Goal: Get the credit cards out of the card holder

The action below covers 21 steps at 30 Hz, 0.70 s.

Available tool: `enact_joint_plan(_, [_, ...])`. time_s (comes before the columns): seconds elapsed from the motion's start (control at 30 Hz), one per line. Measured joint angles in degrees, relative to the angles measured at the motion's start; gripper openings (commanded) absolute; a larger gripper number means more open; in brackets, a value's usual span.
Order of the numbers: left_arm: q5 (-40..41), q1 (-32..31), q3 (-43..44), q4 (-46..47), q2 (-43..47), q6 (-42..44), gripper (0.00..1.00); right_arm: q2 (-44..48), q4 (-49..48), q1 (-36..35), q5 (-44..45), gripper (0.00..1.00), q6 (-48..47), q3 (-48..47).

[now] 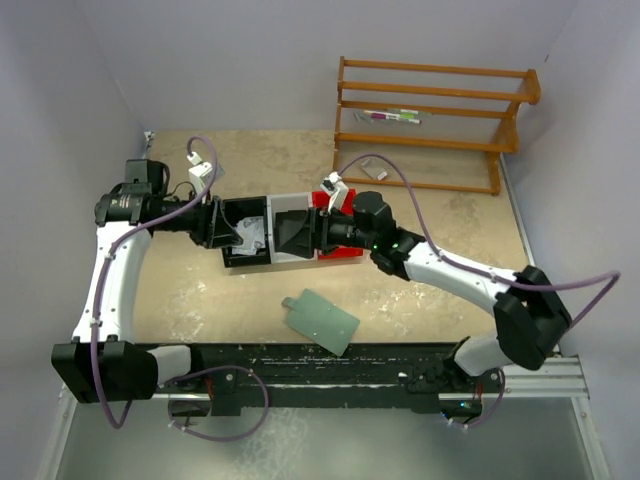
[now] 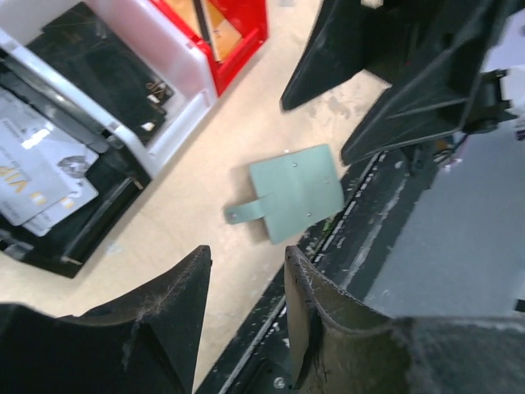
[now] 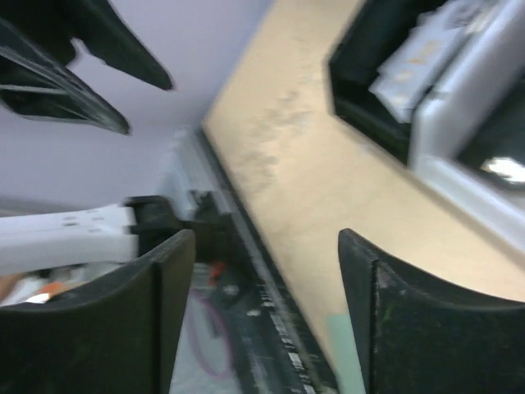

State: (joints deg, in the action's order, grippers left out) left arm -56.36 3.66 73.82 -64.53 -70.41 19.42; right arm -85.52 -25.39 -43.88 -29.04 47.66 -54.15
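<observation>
From above, the card holder [image 1: 322, 320] lies flat on the table [image 1: 200, 300] near the front edge, between the two arm bases and well apart from the bins. A black bin [image 1: 240, 263], a white bin [image 1: 290, 257] and a red bin [image 1: 342, 253] stand side by side in a row. The credit cards [image 1: 250, 236] lie in the black bin. The left gripper [image 1: 232, 232] hangs over the black bin and the right gripper [image 1: 290, 232] over the white one, their tips facing each other. A wooden rack [image 1: 435, 120] stands at the back right.

In the left wrist view, the left gripper's fingers stand apart with nothing between them, only bare table and the dark front rail showing in the gap. The card holder lies beyond them, its small tab pointing toward the bins. The pale cards lie overlapping in the black bin at the left edge, one with an orange-yellow mark.

The right wrist view is blurred. The right gripper's fingers are spread wide and hold nothing. The pale cards show in the black bin at the top right, and a sliver of the card holder shows at the bottom edge.
</observation>
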Motion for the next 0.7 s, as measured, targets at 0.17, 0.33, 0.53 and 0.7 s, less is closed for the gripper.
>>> enact_joint_plan(0.17, [4.5,0.0,0.5,0.9,-1.9,2.8,0.47,7.8,17.1,-3.9,15.7,1.00,-14.9,-0.6])
enact_joint_plan(0.33, [6.7,0.1,0.5,2.3,-2.5,2.4,0.47,10.7,26.5,-19.2,32.1,1.00,-21.4,1.9])
enact_joint_plan(0.53, [7.9,1.8,1.0,2.4,-3.2,2.2,0.47,3.1,33.9,-34.6,46.7,1.00,-22.5,1.9])
enact_joint_plan(0.7, [8.2,3.6,2.1,1.1,-3.3,2.5,0.47,-9.6,39.1,-40.7,54.5,0.98,-22.6,-5.8])
